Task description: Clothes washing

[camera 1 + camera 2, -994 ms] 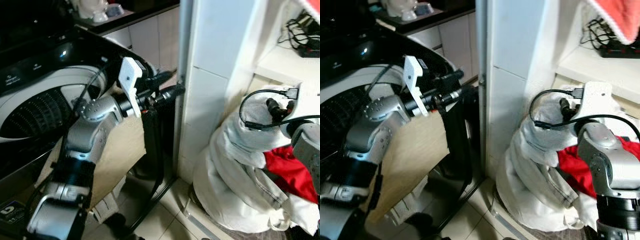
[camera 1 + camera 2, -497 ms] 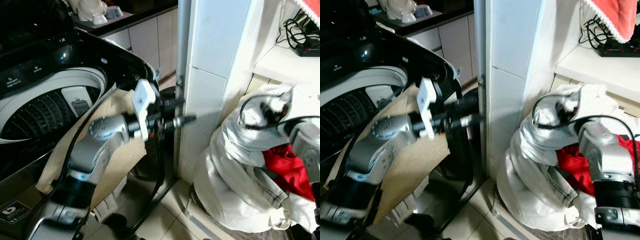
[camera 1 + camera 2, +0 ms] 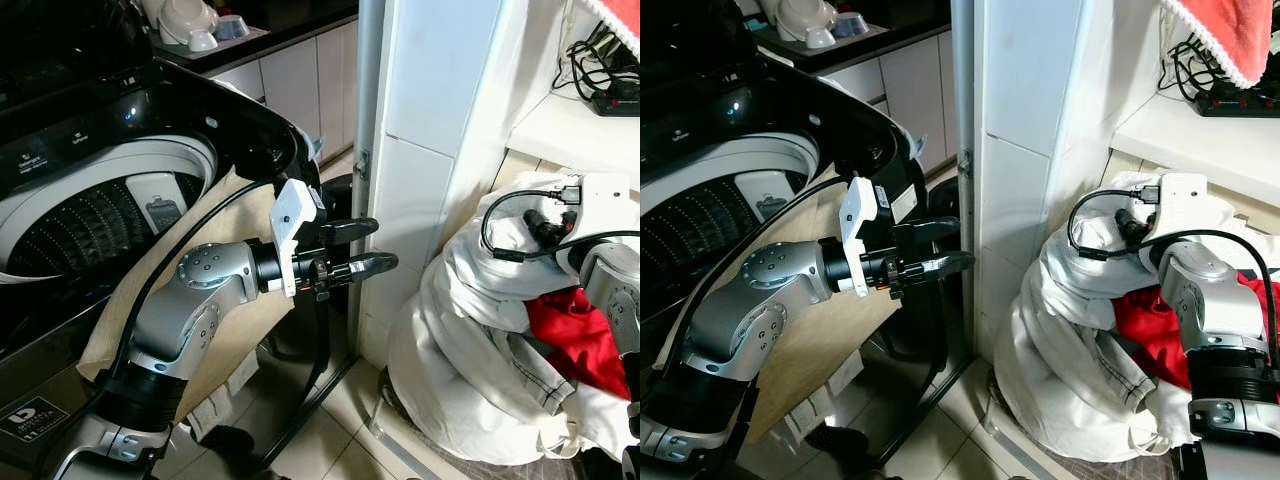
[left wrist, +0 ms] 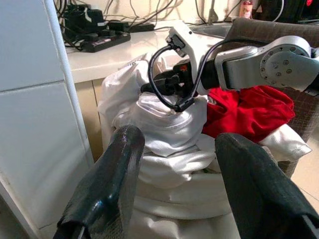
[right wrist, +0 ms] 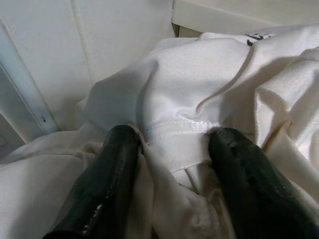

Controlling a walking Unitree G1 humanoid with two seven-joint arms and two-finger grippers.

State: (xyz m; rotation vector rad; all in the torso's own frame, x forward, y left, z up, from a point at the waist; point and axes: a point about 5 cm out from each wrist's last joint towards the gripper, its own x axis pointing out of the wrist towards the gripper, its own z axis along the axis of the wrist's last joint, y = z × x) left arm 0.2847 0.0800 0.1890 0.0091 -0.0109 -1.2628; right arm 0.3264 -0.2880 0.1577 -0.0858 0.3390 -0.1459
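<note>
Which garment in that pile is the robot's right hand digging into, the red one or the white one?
The white garment: the right gripper has its open jaws pressed into it. The red garment lies beside it.

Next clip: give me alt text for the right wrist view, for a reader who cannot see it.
The right gripper, fingers open, presses into a heap of white clothing with a stitched fold between its two black fingers. A white tiled wall stands just behind the heap.

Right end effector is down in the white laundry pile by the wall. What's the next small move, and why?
Probably close the right end effector on the white garment. Its fingers are open and pressed into the cloth, with a stitched fold lying between them, so a pinch there should catch fabric. The left end effector is open in the air, pointing toward the pile, beside the open washing machine.
</note>
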